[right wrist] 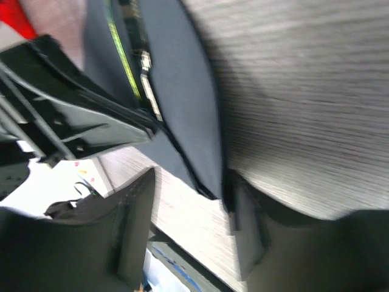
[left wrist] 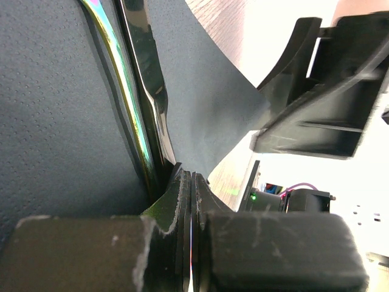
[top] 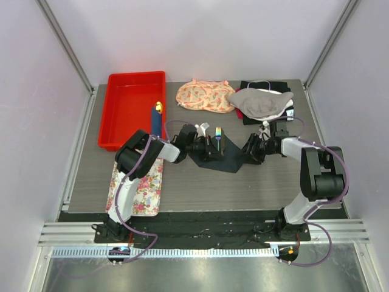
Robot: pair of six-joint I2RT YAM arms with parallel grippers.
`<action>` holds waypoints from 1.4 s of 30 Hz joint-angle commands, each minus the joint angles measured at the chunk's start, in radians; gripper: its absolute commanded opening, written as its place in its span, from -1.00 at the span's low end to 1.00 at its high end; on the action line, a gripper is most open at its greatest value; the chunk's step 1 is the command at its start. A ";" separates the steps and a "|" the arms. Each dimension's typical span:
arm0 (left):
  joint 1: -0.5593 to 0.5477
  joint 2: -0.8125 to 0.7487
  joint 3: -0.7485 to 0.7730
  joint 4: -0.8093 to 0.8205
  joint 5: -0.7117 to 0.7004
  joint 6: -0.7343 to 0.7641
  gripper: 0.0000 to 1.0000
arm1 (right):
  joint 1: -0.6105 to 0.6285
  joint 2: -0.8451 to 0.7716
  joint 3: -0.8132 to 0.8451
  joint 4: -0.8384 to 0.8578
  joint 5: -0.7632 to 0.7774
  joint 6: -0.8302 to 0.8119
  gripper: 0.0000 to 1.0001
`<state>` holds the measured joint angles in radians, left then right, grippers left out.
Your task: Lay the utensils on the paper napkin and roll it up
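Left wrist view has the left gripper (left wrist: 190, 182) shut tight over the middle of the paper napkin (left wrist: 55, 121), with the utensils (left wrist: 137, 85) lying along the sheet just beside its pads. The right gripper (right wrist: 191, 188) stands with jaws apart, the napkin's corner between them. Rolling looks barely started. Next, I judge, the right jaws must close on that corner so both arms can turn the edge over the cutlery. Bare table (top: 243, 188) lies toward the bases, while the red bin (top: 130, 109) and folded clothes (top: 203, 96) crowd the far side.
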<state>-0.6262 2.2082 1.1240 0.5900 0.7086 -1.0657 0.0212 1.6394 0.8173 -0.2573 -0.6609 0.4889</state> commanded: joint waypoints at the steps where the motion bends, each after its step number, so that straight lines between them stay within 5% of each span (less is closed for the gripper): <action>1: 0.010 0.007 0.003 -0.041 -0.043 0.046 -1.00 | -0.003 0.022 0.031 -0.046 0.006 -0.046 -0.13; 3: 0.010 0.007 0.003 -0.051 -0.047 0.052 -1.00 | -0.001 0.023 0.040 -0.042 -0.014 -0.041 -0.45; 12: 0.011 0.007 0.003 -0.065 -0.049 0.058 -1.00 | 0.054 0.011 0.086 0.052 -0.118 0.083 -0.95; 27: 0.019 -0.011 0.003 -0.068 -0.041 0.046 -1.00 | 0.143 0.092 0.086 0.115 -0.077 0.165 -0.98; 42: 0.023 -0.053 -0.044 0.100 -0.020 -0.060 -0.97 | 0.144 0.123 0.082 0.105 -0.019 0.171 -0.98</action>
<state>-0.6167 2.2055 1.1057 0.6205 0.7074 -1.1057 0.1616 1.7634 0.8810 -0.1715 -0.7010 0.6525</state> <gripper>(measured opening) 0.021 0.047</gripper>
